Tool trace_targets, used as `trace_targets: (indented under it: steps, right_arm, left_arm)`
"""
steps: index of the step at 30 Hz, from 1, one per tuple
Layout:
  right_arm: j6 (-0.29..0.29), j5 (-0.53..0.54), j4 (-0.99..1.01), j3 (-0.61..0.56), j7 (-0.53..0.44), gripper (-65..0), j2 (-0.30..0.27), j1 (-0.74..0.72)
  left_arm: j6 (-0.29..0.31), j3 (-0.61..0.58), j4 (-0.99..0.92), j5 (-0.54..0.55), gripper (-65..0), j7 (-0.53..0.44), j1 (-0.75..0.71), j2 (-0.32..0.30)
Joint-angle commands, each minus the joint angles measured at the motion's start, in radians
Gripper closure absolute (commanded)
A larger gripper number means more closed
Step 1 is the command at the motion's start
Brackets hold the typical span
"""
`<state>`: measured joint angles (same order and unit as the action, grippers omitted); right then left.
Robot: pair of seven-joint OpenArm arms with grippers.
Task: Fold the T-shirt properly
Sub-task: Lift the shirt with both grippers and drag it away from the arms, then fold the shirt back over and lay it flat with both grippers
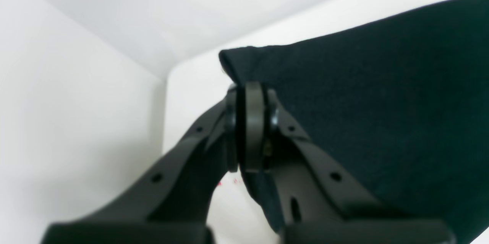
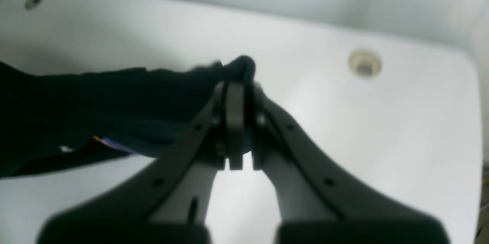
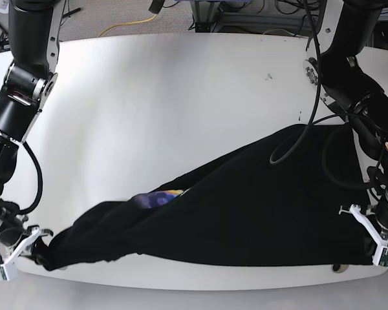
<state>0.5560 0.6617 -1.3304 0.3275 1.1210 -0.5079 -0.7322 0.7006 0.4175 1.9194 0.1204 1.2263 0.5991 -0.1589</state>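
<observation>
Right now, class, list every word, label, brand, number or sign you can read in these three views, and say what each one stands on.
No readable text in any view.
T-shirt: only a sliver of the colourful print shows in the fold; no letters can be made out.
Table: small dark marks, not lettering.
Left claw and right claw, both shut on the T-shirt: no labels visible.

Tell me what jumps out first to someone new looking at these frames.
The black T-shirt stretched across the near half of the white table, pinched at both ends: the right hand and the left hand are each shut on its edge. A sliver of colourful print peeks from a fold left of centre.
</observation>
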Motion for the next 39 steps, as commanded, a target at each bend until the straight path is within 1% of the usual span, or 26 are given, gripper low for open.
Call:
trace_targets:
  steps: [1,5,9,12,15,20,23,27,28,34,37,39]
  right_arm:
    - [-0.001,0.008,-0.007,0.003,-0.029,0.0,-0.042,-0.073]
    - [-0.001,0.01,-0.004,-0.078,-0.029,0.0,-0.08,-0.166]
    - [-0.001,0.017,-0.011,-0.138,-0.029,0.0,-0.13,-0.246]
    - [-0.001,0.019,-0.013,-0.152,-0.019,0.0,-0.16,-0.295]
    - [0.008,0.019,-0.013,-0.153,0.04,0.0,-0.186,-0.356]
    - [0.008,0.02,-0.045,-0.153,0.066,0.0,-0.222,-0.375]
    - [0.008,0.037,-0.12,-0.15,0.066,0.0,-0.246,-0.32]
    - [0.008,0.096,-0.191,-0.149,0.066,0.0,-0.281,-0.227]
    - [0.003,0.114,-0.214,-0.14,0.066,0.0,-0.292,-0.185]
    - [0.006,0.143,-0.329,0.009,0.072,0.0,-0.301,0.044]
    - [0.008,0.143,-0.384,0.061,0.104,0.0,-0.295,0.135]
    - [0.008,0.143,-0.423,0.101,0.109,0.0,-0.292,0.214]
  left_arm:
    - [-0.002,0.001,0.015,0.0,0.0,-0.023,0.078,-0.012]
    - [-0.002,0.001,0.009,0.0,0.0,-0.023,0.173,-0.015]
    - [-0.002,-0.021,0.007,0.005,0.0,-0.023,0.272,-0.041]
    - [-0.002,-0.052,0.007,0.005,0.0,-0.023,0.331,-0.041]
    - [-0.002,-0.067,0.007,0.005,0.0,-0.023,0.378,-0.041]
    - [-0.002,-0.099,0.007,0.006,0.0,-0.023,0.391,-0.038]
    - [-0.002,-0.099,0.007,0.006,0.0,-0.023,0.374,-0.04]
    - [-0.002,-0.099,0.013,0.008,0.0,-0.023,0.319,-0.04]
    - [-0.002,-0.099,0.015,0.009,0.0,-0.023,0.292,-0.04]
    - [-0.002,-0.098,0.016,0.009,0.0,-0.023,0.189,-0.041]
    - [-0.002,-0.098,0.045,0.009,0.0,-0.023,0.106,-0.041]
    - [-0.002,-0.098,0.071,0.009,0.0,-0.023,0.041,-0.041]
